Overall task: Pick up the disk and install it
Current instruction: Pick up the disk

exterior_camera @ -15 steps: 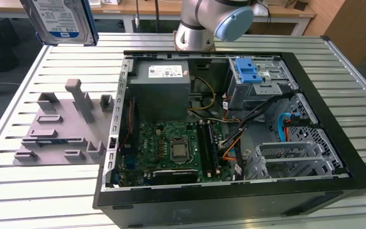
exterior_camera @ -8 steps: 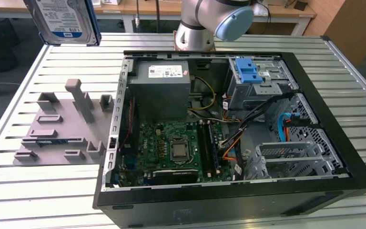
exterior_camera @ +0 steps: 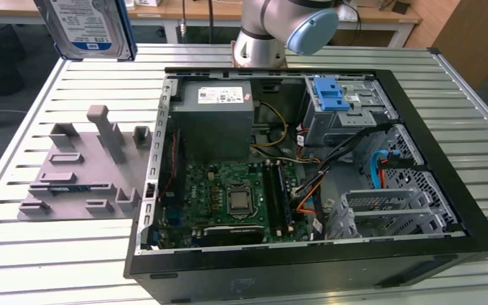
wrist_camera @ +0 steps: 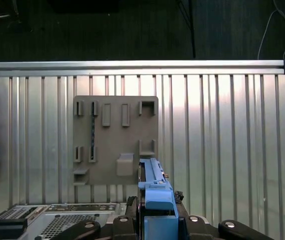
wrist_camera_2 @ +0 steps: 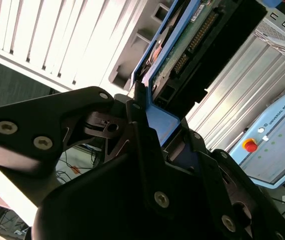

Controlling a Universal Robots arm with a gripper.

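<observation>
Blue plastic bracket framing the silver disk (wrist_camera_2: 182, 45) is sitting between the jaws of the gripper (wrist_camera_2: 157, 122), which are clamping its near end from both sides. In the second wrist view, the disk's long axis is running straight out from the jaws, with its circuit-board face showing. In the first wrist view, the disk (wrist_camera: 152, 182) is presenting its thin edge and projecting beyond the tips of the gripper (wrist_camera: 157, 206). Past that far end, the grey fixture plate (wrist_camera: 115, 140) is lying flat on the slatted metal table (wrist_camera: 222, 140). In the exterior view, the disk (exterior_camera: 87, 25) is hanging clear above the table, standing nearly upright, its labelled face turned toward the camera. The open computer case (exterior_camera: 312, 159) is lying well apart from it.
</observation>
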